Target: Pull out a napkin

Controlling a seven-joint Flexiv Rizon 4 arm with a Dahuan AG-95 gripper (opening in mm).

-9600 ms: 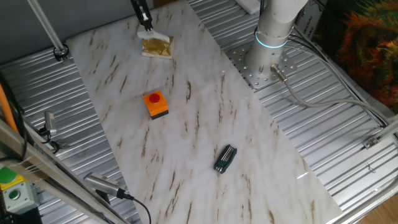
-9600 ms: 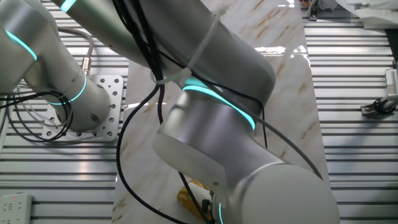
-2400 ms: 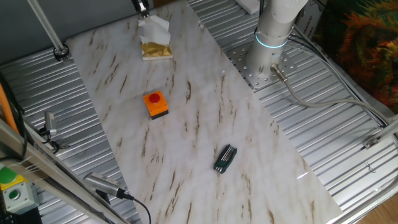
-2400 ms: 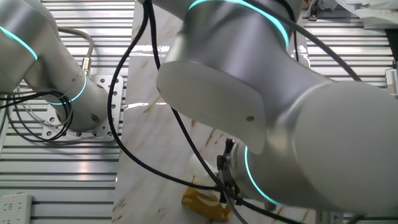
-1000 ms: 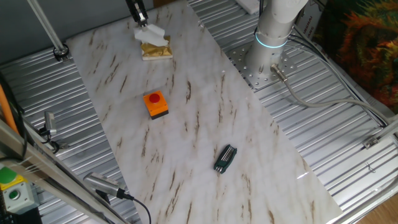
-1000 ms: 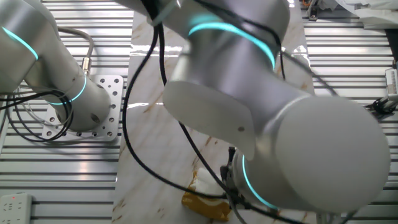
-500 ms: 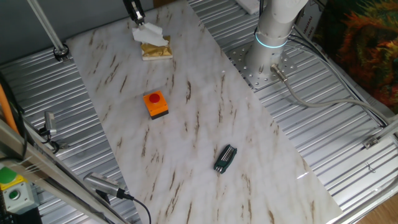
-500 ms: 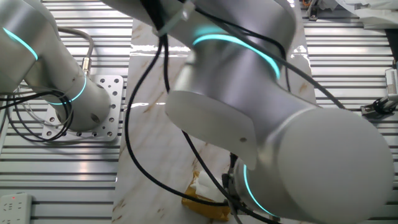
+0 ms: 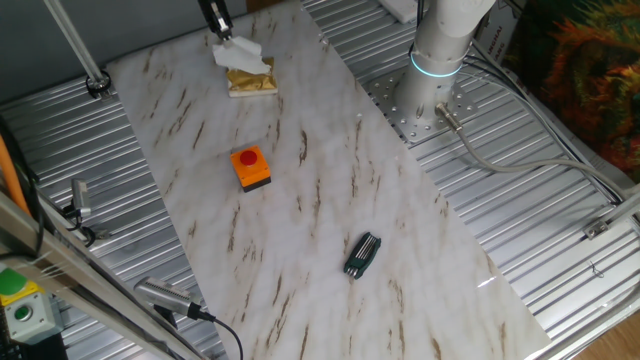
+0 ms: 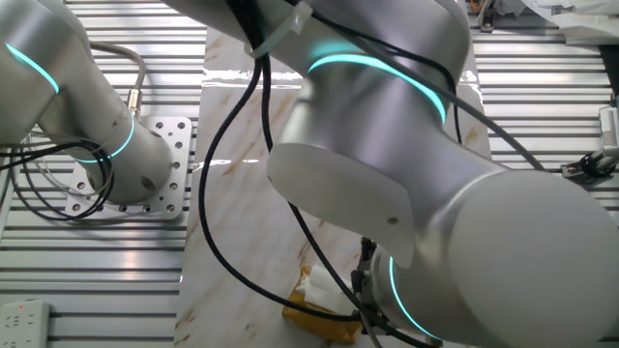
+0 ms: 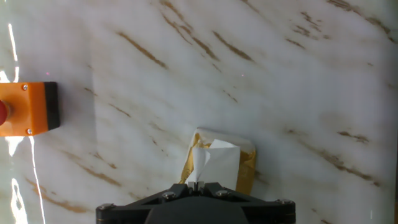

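1. Gripper: seen in the hand view at the bottom edge, dark housing across the frame. Its fingers are closed together on the upper corner of the napkin.
2. Napkin: white, thin, crumpled paper sheet. It is pinched at its near edge and hangs from the grip down onto the tissue pack. In one fixed view it shows as a small white fold draped over the pack's top. In the other fixed view it peeks out beside the arm's wrist.
3. Tissue pack: flat tan-gold block with a white base, lying on the counter directly under the napkin. Whether the napkin's lower end is still tucked in the pack's slot cannot be told. Also visible at and, partly hidden by the arm, at.
4. Counter: white marble-patterned board with brown veins, set diagonally on a ribbed metal table.
5. Orange box: red button on top, dark base, mid-counter, well apart from the tissue pack. In the hand view it sits at the left edge.
6. Black multi-tool: small dark folded item, further down the counter, apart from the rest.
7. Arm base: white column with a cyan light ring, bolted beside the counter.
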